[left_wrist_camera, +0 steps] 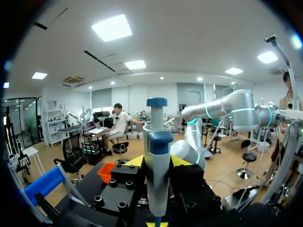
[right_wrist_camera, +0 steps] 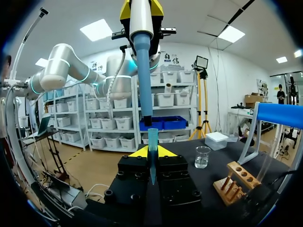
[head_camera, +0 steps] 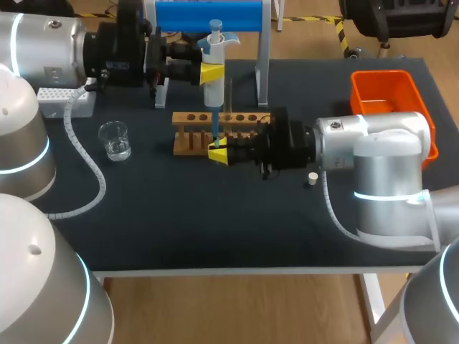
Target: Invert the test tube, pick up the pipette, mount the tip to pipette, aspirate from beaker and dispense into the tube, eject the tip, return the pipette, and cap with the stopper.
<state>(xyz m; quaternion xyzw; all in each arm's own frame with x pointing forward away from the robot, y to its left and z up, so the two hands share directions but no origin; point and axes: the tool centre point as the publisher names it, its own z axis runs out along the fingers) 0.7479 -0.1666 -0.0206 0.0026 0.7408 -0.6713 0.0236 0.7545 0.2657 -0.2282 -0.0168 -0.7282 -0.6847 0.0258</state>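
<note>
Mid-tabletop, just in front of the wooden rack [head_camera: 193, 132].

- Left pincer [head_camera: 210, 72]: clamped on the body of the pipette [head_camera: 214, 86], both yellow tips against its sides. The pipette hangs upright, plunger on top, blue shaft pointing down.
- Right pincer [head_camera: 219, 153]: narrow, closed on a loose pipette tip. The tip stands upright between the fingers, directly under the pipette.
- From the right wrist, shaft and tip line up. The shaft's end is at the tip's mouth, but whether it sits inside I cannot tell.
- Beaker [head_camera: 115, 140]: toward the left edge, well apart from the rack, with some clear liquid in it.
- Stopper [head_camera: 313, 176]: small and white, on the tabletop [head_camera: 215, 222] just beside the right arm.
- Orange bin [head_camera: 380, 74]: back right corner.

Judgement: the tip-mounting step, with aspirating, dispensing, ejecting the tip, returning the pipette and capping left to do.

Risks from here:
- The tube's mouth is narrow. A tip slightly off-centre would send liquid down the outside, or catch the rim.
- Pressing the pipette down too far could push the smooth tip through the fingers or tilt it.
- A tilted pipette would scrape the tip on the tube's wall and might loosen it early.
- The stopper lies close to the right arm, so a careless sweep could knock it toward the tabletop's edge.
</note>
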